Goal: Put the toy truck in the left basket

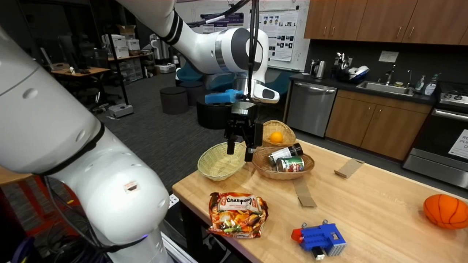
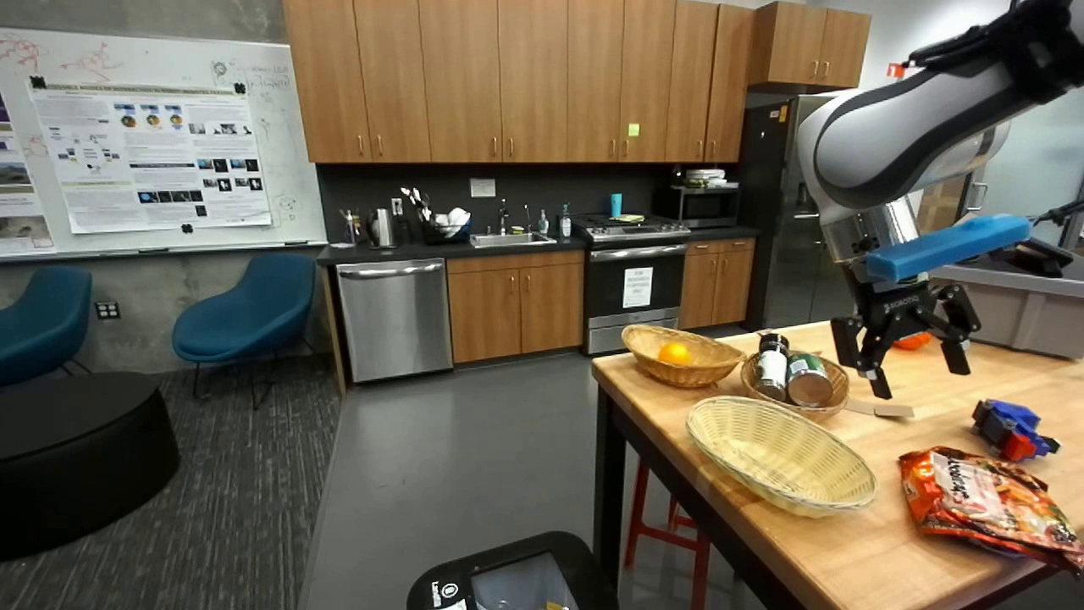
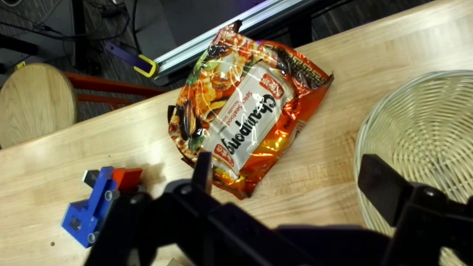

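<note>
While toy truck (image 1: 321,237) sits away from claw (image 2: 919,374), claw wide apart, empty; grab, drop in left basket (image 2: 779,453) not done.

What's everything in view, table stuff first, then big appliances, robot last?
Table: one, pale wood, in the foreground
Toy truck: one, blue and red, on table
Noodle packet: one, red-orange, on table
Basketball: one, orange, on table
Cardboard strips: at least two, brown, on table
Pale basket: one, yellowish, near table edge
Brown basket: one, brown, beside pale basket
Bottle: one, white and black, in brown basket
Container: one, green, in brown basket
Tan basket: one, tan, beside brown basket
Orange: one, orange, in tan basket
Dishwasher: one, silver, under counter
Oven: one, black and silver, between counters
Fridge: one, dark, beyond oven
Arm: one, white, over table
Blue attachment: one, blue, on arm
Gripper: one, black, open above table
</note>
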{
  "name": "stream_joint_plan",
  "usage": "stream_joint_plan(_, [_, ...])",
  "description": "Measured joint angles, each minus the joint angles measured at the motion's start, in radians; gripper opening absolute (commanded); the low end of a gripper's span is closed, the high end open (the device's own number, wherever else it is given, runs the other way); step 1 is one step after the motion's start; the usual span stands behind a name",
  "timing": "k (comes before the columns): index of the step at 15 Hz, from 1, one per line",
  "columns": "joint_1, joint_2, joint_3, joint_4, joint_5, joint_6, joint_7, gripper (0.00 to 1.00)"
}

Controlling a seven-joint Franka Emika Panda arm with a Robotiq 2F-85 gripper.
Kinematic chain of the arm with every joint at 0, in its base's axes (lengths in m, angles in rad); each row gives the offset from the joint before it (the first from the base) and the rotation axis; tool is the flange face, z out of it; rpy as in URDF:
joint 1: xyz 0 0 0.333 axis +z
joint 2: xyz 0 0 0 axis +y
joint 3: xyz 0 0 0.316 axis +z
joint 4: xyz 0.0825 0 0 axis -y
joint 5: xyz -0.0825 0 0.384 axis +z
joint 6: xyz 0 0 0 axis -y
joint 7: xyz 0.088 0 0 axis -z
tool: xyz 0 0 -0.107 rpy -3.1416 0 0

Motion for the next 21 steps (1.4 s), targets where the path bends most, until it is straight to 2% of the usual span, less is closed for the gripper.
stream_joint_plan(15, [0.000,0.009,-0.010,-0.001,0.025,-0.014,0.016,1.00])
stream_joint_plan(17, [-0.025,0.022,-0.033,-0.026,0.021,-0.007,0.049,1.00])
stream_joint_plan(21, [-0.121,0.061,-0.115,-0.086,-0.028,0.034,0.099,1.00])
